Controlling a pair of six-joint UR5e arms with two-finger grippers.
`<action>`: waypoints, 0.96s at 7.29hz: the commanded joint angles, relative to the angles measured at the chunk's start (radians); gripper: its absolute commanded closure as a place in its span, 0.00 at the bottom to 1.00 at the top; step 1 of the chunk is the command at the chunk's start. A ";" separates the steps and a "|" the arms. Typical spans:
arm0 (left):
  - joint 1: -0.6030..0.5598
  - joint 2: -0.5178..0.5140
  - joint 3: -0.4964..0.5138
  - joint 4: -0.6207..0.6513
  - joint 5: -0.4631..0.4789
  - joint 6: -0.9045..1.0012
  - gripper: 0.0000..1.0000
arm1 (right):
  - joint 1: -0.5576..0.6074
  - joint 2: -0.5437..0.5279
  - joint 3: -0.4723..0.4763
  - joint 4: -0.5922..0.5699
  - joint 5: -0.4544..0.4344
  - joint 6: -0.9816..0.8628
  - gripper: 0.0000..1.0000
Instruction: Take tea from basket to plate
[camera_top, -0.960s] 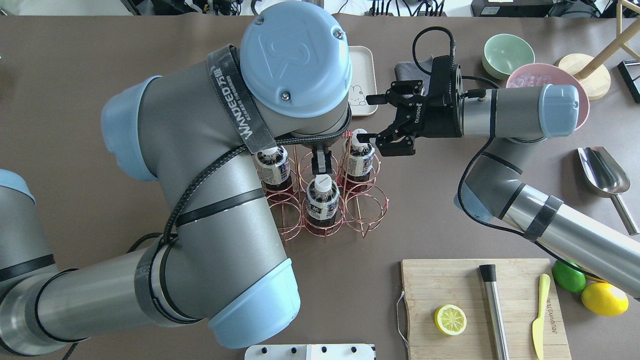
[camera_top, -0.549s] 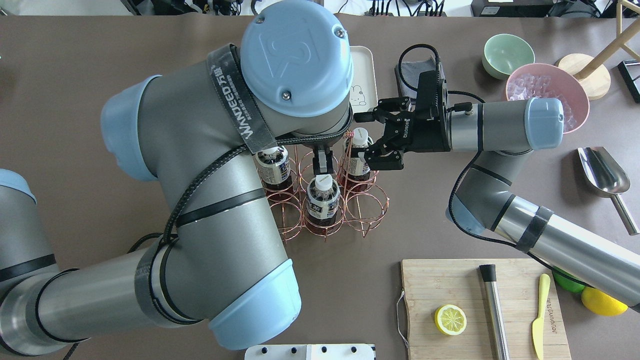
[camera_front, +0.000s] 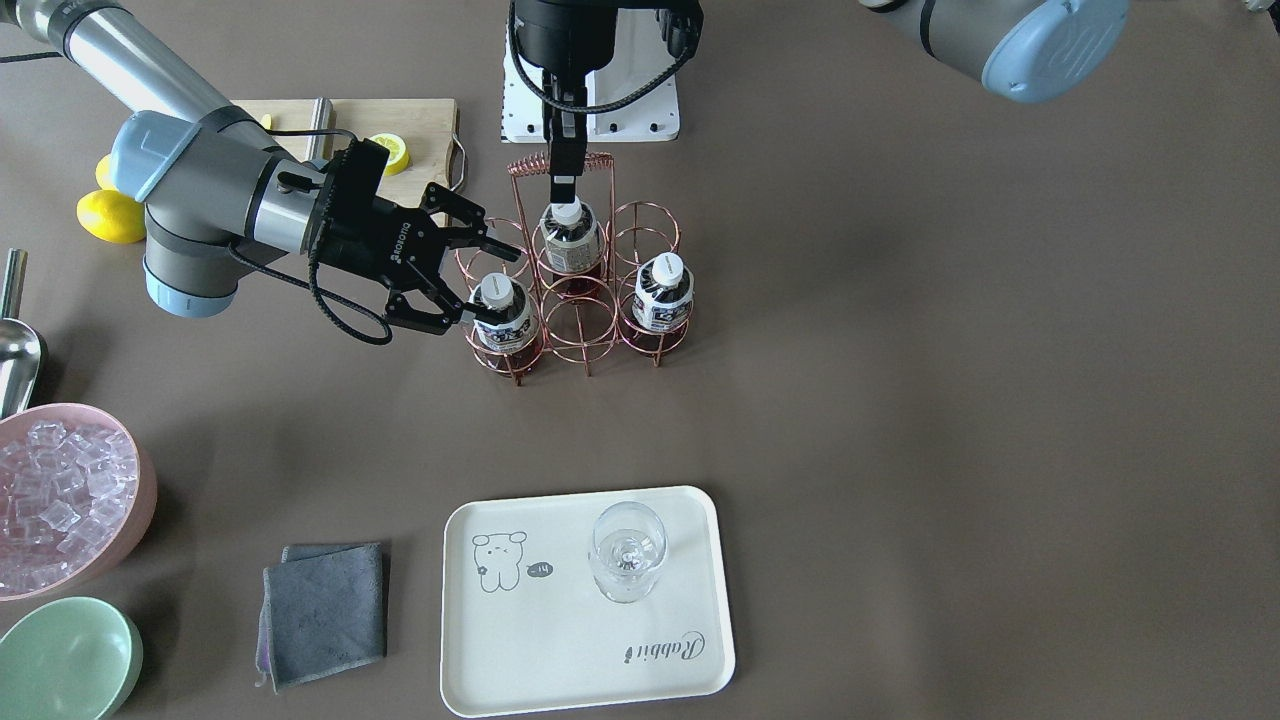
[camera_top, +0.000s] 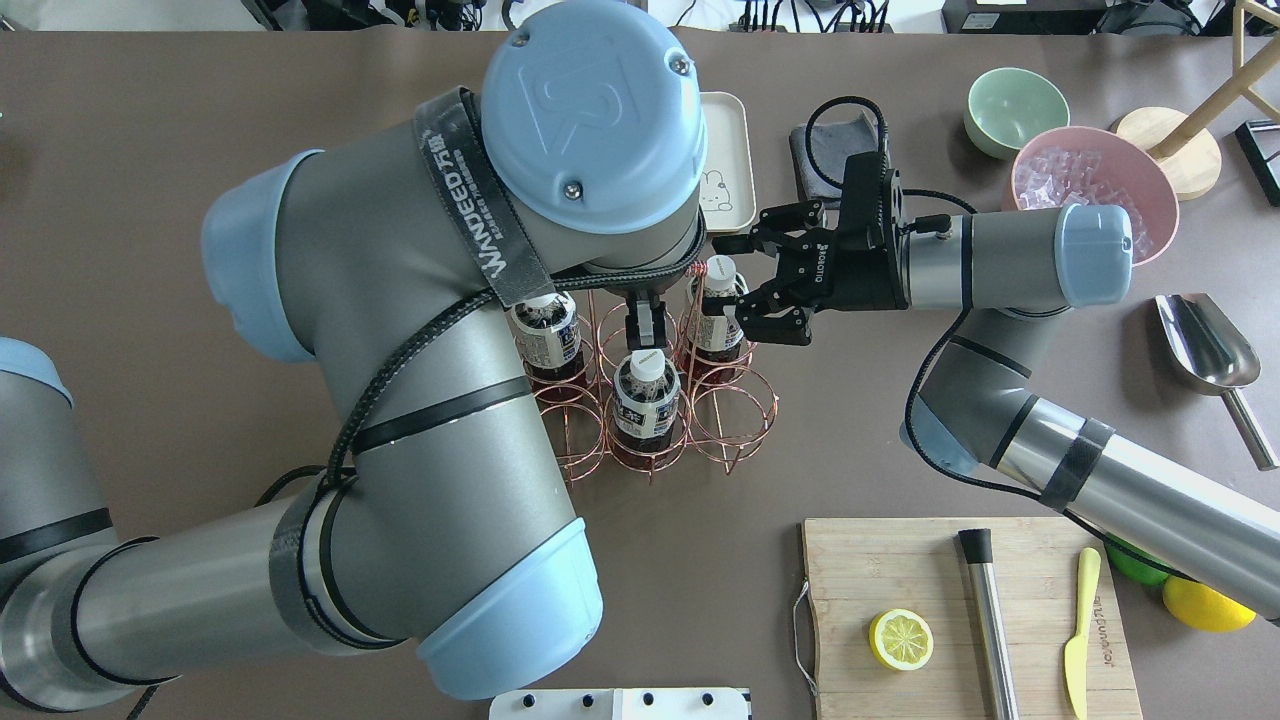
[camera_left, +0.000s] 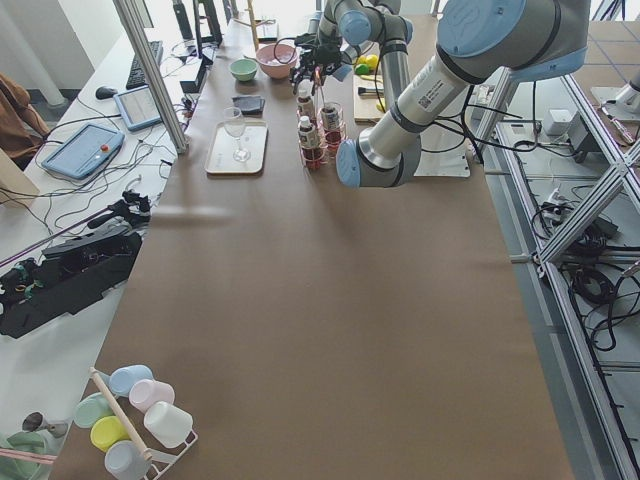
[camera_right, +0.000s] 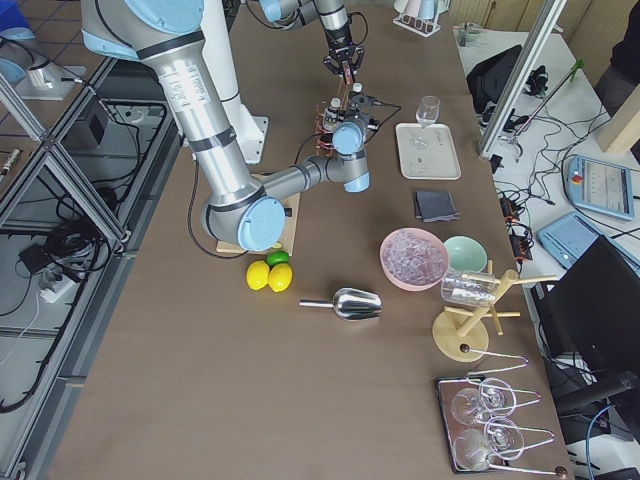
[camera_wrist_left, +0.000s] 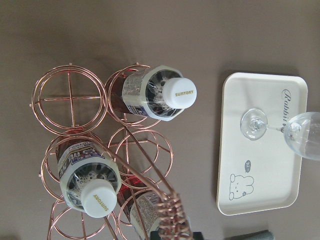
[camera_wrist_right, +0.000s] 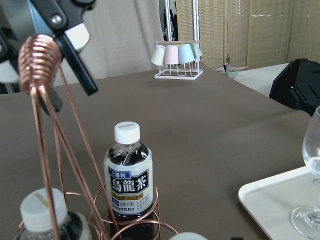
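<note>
1. Overhead exterior: holding right gripper (camera_top: 716, 276) wide open, level with the neck of tea (camera_top: 714, 335), one finger on either side of the white cap; contact not discernible.
2. Housing tea upright in a corner cell of basket (camera_top: 735, 402): at the end toward the right arm, in the row nearer plate (camera_top: 735, 140).
3. Housing two further bottles, both upright: one (camera_front: 570, 240) in the middle cell of the row nearer the robot, one (camera_front: 662, 295) at the opposite end of tea's own row.
4. Clamping left gripper (camera_front: 562, 185) narrowly from above on the coiled handle (camera_wrist_right: 35, 55) of basket, pads pressing on both sides of the coil in the right wrist view.
5. Lying flat on table (camera_front: 900, 400), well apart from basket: plate, bearing one upright stemmed glass (camera_front: 627, 550) beside the cartoon drawing and "Rabbit" script.
</note>
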 joint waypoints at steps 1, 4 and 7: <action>0.000 -0.002 0.000 0.000 0.000 0.000 1.00 | 0.000 -0.016 0.000 0.003 0.000 -0.002 0.42; 0.000 -0.006 0.000 0.002 -0.002 0.000 1.00 | 0.008 -0.025 0.011 -0.003 0.009 0.010 0.85; 0.000 -0.005 -0.002 0.005 -0.002 0.000 1.00 | 0.014 -0.043 0.046 -0.012 0.009 0.014 1.00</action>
